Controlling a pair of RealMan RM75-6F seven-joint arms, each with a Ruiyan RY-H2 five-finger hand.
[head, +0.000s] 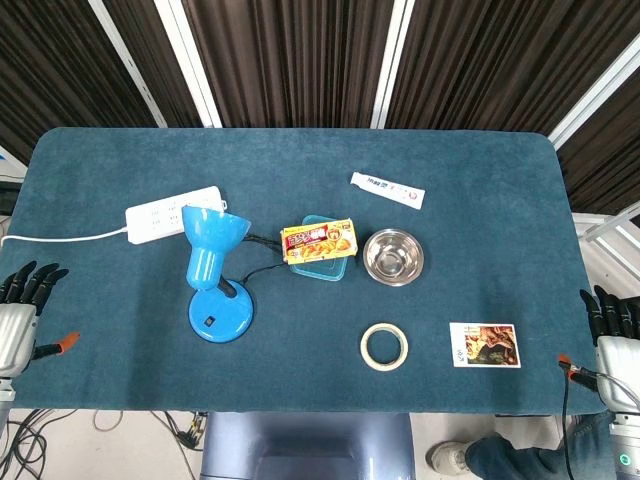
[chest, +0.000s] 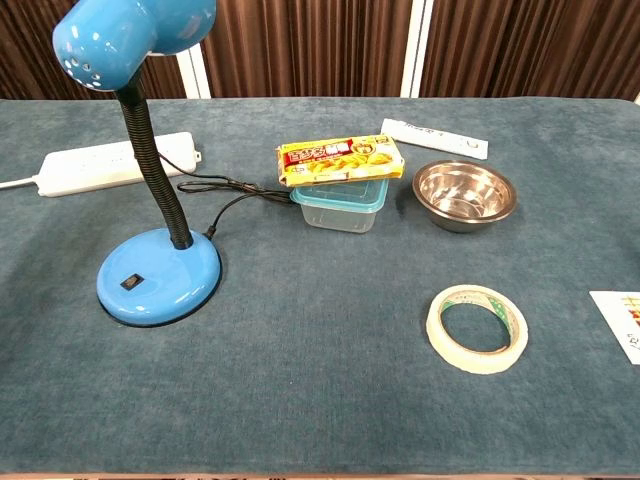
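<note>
hands (head: 22, 300) (head: 612, 325) open, empty, off-table

The blue-covered table (head: 480, 170) carries a lamp (head: 215, 270), power strip (head: 170, 213), tub (head: 325, 265), bowl (head: 393, 257), tape roll (head: 384, 346), tube (head: 387, 190) and card (head: 484, 345).

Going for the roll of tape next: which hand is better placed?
Right, probably. The beige roll of tape lies right of centre, nearer the right hand at the table's right edge. The left hand waits at the far left edge, with the blue desk lamp between.
</note>
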